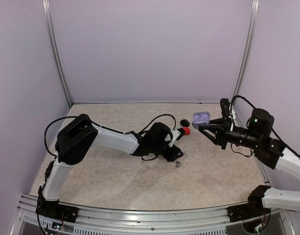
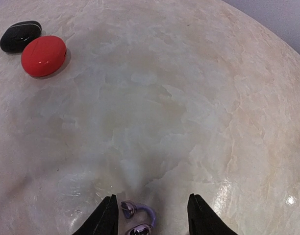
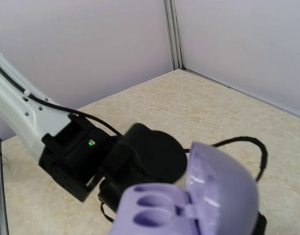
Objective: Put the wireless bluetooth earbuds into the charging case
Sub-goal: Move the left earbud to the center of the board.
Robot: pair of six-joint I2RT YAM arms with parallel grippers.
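One small shiny silver-lilac earbud lies on the table between the fingers of my left gripper (image 2: 154,218), close to its left finger (image 2: 107,218) and apart from the right one. That gripper is open and low over the table. From above, the earbud shows just beyond my left gripper (image 1: 175,157). My right gripper (image 1: 205,126) is shut on the lilac charging case (image 1: 201,117) and holds it above the table. The charging case (image 3: 199,196) is open, lid up, and both sockets are empty. Its fingers are hidden in the right wrist view.
A shut red case (image 2: 43,55) and a shut black case (image 2: 20,35) lie side by side at the far left of the left wrist view. From above, the red case (image 1: 186,130) and black case (image 1: 184,122) sit between the two arms. Walls enclose the table.
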